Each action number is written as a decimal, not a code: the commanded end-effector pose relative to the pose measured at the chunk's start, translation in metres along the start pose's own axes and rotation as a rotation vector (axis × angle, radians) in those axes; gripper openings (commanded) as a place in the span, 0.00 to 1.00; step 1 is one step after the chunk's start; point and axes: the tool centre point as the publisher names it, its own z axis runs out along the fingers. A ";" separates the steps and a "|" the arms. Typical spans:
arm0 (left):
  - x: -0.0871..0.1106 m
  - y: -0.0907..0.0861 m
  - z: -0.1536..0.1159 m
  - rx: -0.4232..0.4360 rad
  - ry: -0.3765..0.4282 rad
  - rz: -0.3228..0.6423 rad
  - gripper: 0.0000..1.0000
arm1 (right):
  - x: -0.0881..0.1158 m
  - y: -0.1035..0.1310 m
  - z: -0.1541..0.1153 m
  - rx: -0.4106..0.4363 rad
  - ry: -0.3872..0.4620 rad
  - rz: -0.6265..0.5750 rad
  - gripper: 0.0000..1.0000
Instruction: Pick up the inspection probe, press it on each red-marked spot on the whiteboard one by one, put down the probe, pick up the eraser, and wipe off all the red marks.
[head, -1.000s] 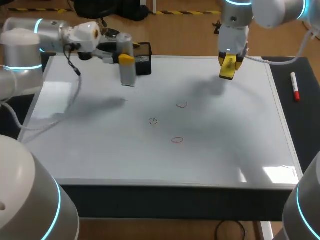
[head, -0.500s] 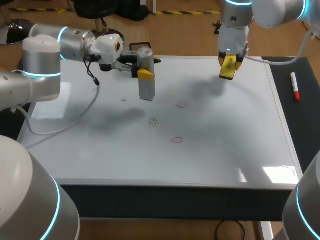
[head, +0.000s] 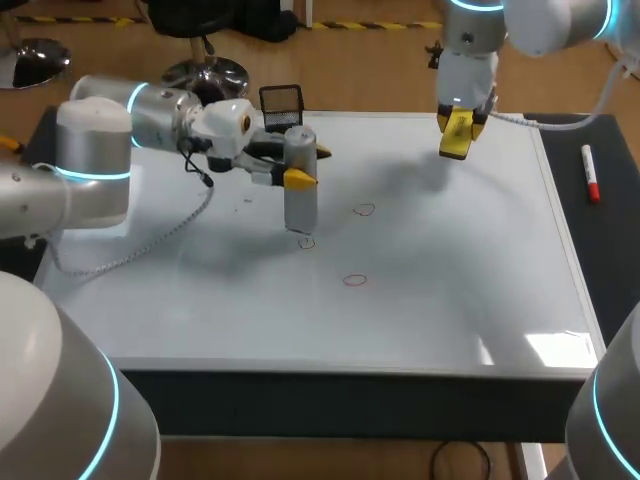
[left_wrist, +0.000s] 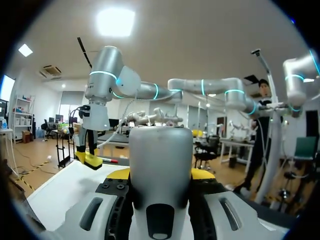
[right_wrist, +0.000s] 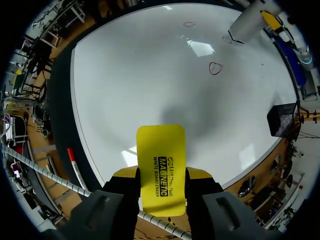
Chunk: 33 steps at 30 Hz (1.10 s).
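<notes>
My left gripper (head: 303, 165) is shut on the grey cylindrical probe (head: 300, 195), which it holds upright. The probe's lower end is right at the leftmost red mark (head: 306, 241) on the whiteboard (head: 450, 300); I cannot tell if it touches. Two more red marks (head: 364, 210) (head: 354, 280) lie to its right. In the left wrist view the probe (left_wrist: 161, 165) fills the space between the fingers. My right gripper (head: 458, 135) hangs over the board's far right, shut on the yellow eraser (right_wrist: 161, 167). The right wrist view shows the probe (right_wrist: 247, 22) beside a red mark (right_wrist: 229, 39).
A black wire basket (head: 282, 100) stands at the board's far edge, behind the left gripper. A red-and-white marker (head: 591, 175) lies on the dark mat to the right of the board. The board's frame rises slightly at its edges.
My left arm has carried the probe from the far left of the board, by the basket, to the right and nearer, down to the leftmost red mark. The right arm has not moved.
</notes>
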 end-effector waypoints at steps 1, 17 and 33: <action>0.004 0.007 0.003 0.006 -0.002 -0.002 0.00 | 0.000 -0.001 -0.001 0.002 0.003 -0.002 0.00; 0.003 0.029 -0.003 -0.002 0.008 -0.018 0.00 | 0.000 -0.001 -0.001 0.002 0.003 -0.002 0.00; 0.005 0.032 -0.003 -0.010 -0.002 -0.024 0.00 | 0.000 -0.001 -0.001 0.002 0.003 -0.002 0.00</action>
